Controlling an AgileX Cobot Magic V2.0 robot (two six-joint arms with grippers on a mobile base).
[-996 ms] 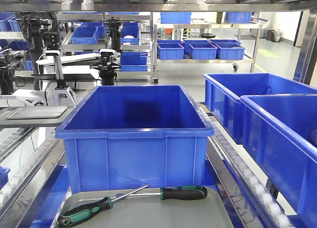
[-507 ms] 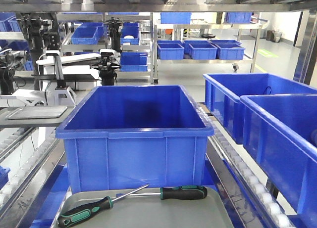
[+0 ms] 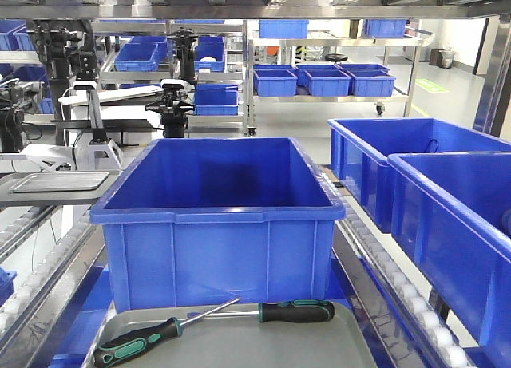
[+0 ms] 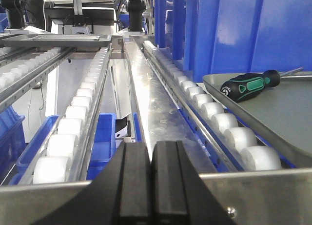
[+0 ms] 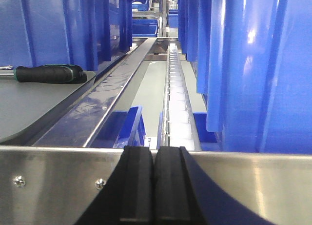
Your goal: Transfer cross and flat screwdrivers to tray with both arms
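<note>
Two screwdrivers with black and green handles lie on the grey tray [image 3: 239,344] at the bottom of the front view. The left screwdriver [image 3: 140,342] points up to the right; it also shows in the left wrist view [image 4: 248,83]. The right screwdriver [image 3: 295,311] lies level, handle to the right; it also shows in the right wrist view [image 5: 48,73]. My left gripper [image 4: 150,149] is shut and empty, low, left of the tray [image 4: 287,112]. My right gripper [image 5: 154,154] is shut and empty, low, right of the tray [image 5: 29,103]. Neither gripper shows in the front view.
A large blue bin [image 3: 217,216] stands just behind the tray. Two more blue bins [image 3: 431,200] stand to the right. Roller rails [image 4: 73,122] run along both sides. A steel bar [image 5: 58,176] crosses in front of each gripper. Shelves with blue bins stand behind.
</note>
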